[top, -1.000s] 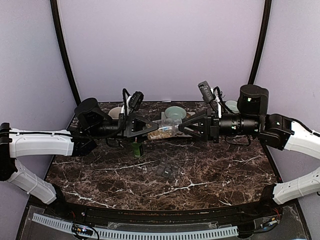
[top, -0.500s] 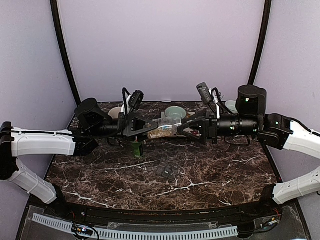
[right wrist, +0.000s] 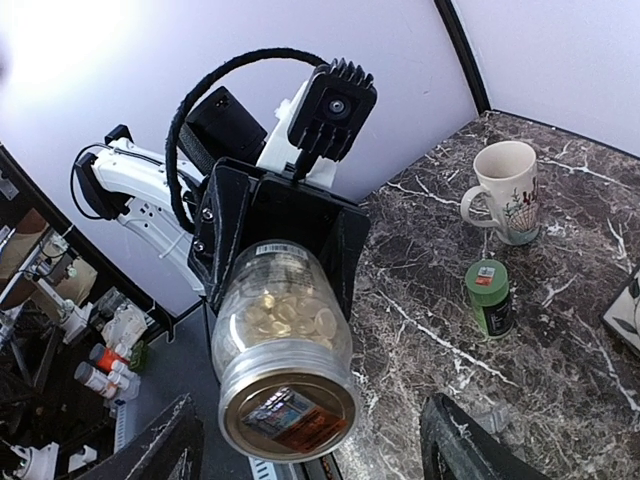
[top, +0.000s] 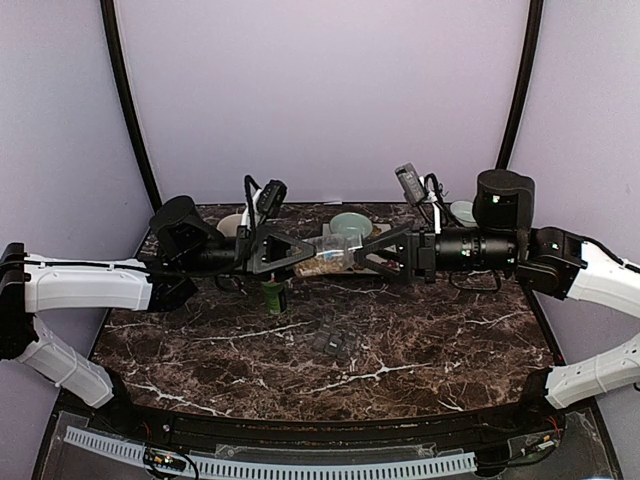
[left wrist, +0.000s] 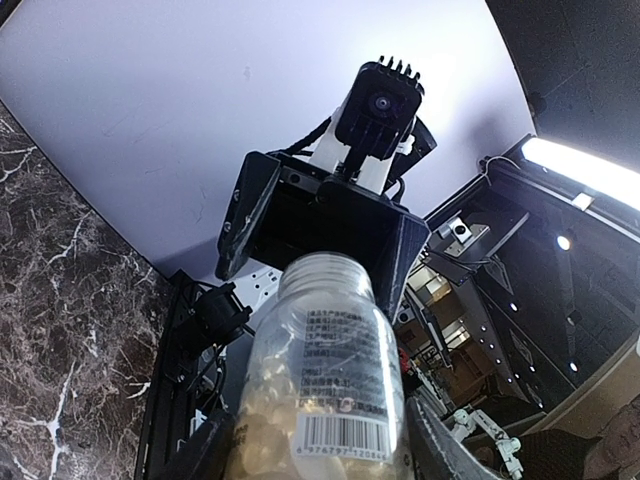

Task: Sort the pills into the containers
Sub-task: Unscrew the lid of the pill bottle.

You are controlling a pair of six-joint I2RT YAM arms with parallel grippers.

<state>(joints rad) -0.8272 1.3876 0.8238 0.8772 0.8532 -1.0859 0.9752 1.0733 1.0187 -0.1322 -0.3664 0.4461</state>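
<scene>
L gripper grips a clear plastic pill bottle by its base end, held sideways above the dark marble table. R gripper faces the bottle's other end, jaws wide, fingers either side w/o touching it. Pale tan round pills sit inside the bottle. Dark grey three-compartment container strip lies on the table below, approx. mid-table. Small green bottle and cream mug stand further back on the left.

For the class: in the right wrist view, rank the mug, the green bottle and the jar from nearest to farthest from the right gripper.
1. The jar, in mid-air straight ahead.
2. The green bottle, standing on the table, right.
3. The mug, beyond the bottle, upper right.
</scene>
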